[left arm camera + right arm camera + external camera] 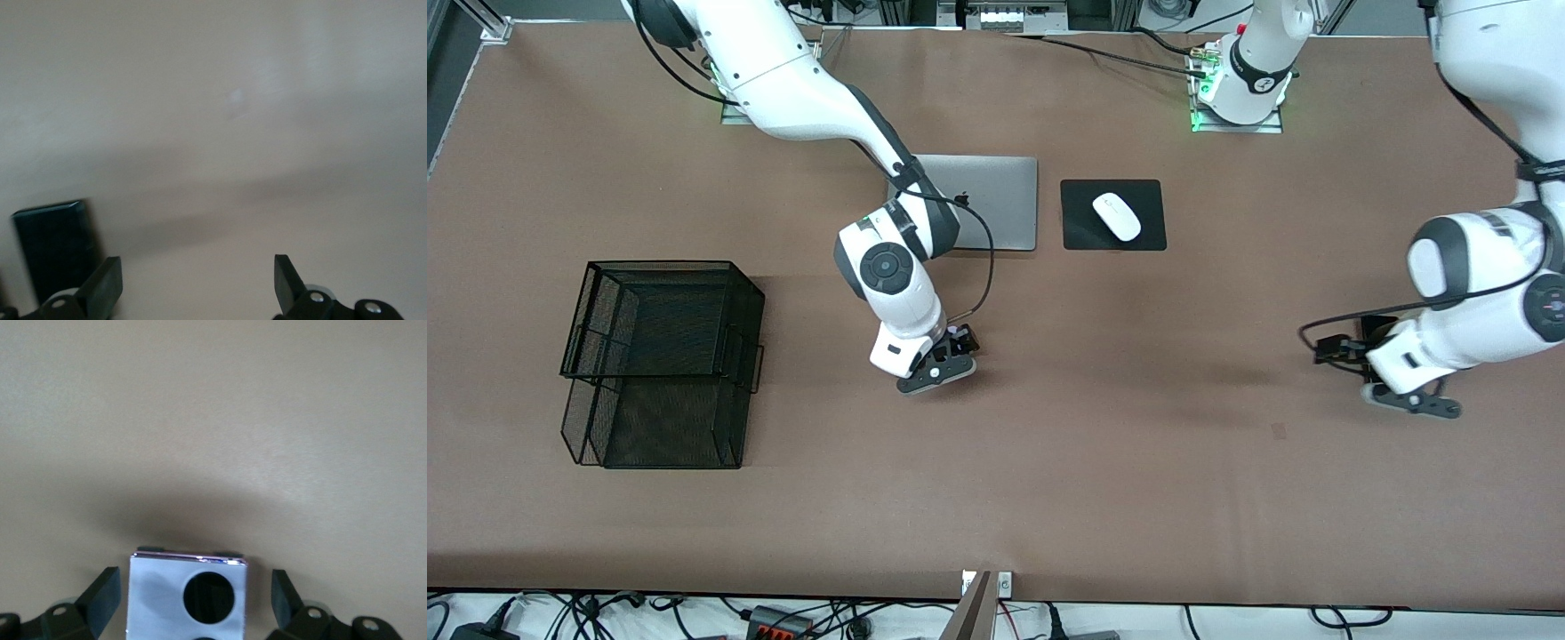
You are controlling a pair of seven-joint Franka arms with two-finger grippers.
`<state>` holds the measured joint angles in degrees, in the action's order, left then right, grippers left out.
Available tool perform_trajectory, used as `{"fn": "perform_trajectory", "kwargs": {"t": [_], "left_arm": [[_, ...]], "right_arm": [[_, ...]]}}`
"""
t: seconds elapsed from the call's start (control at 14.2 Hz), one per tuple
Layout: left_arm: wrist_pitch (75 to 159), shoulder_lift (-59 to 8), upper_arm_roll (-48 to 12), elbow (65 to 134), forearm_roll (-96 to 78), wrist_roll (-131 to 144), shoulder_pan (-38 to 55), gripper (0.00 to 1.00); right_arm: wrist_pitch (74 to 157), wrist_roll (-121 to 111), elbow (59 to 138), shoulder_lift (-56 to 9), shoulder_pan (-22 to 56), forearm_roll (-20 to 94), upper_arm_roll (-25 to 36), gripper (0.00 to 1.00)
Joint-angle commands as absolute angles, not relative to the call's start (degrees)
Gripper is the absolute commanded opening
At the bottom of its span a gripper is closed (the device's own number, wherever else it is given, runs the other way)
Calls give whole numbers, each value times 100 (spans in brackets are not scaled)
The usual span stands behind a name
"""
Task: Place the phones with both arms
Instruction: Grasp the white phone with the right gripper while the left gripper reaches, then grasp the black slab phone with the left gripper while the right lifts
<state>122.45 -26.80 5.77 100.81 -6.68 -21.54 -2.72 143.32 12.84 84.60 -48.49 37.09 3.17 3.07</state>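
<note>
The lavender flip phone [157, 600] lies flat on the brown table with a black camera circle showing. My right gripper [197, 600] stands open low over it, one finger on each side with a gap to both; in the front view this gripper [951, 356] is at mid table, nearer the camera than the laptop. A black phone [57, 247] lies on the table just outside one finger [107, 283] of my left gripper [198, 280]. That gripper [1376, 356] is open over bare table at the left arm's end, nothing between its fingers.
A black mesh tray stack [663, 356] stands toward the right arm's end. A closed silver laptop [1000, 200] and a white mouse [1117, 216] on a black pad [1080, 231] lie near the arms' bases.
</note>
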Motion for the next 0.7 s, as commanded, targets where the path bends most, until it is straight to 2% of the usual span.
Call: {"fn": "perform_trajectory", "kwargs": {"t": [0.0,0.63], "left_arm": [[12331,-2794,466,10187,-536,-2390,-606,100],[12893,-3621,413,10099,-536,-2909,-1274,100]], "right_arm": [[14361,1336,8323,-4957,3762,369,360,100],[14309,1327,8323,-5063,3814,369,360,100]]}}
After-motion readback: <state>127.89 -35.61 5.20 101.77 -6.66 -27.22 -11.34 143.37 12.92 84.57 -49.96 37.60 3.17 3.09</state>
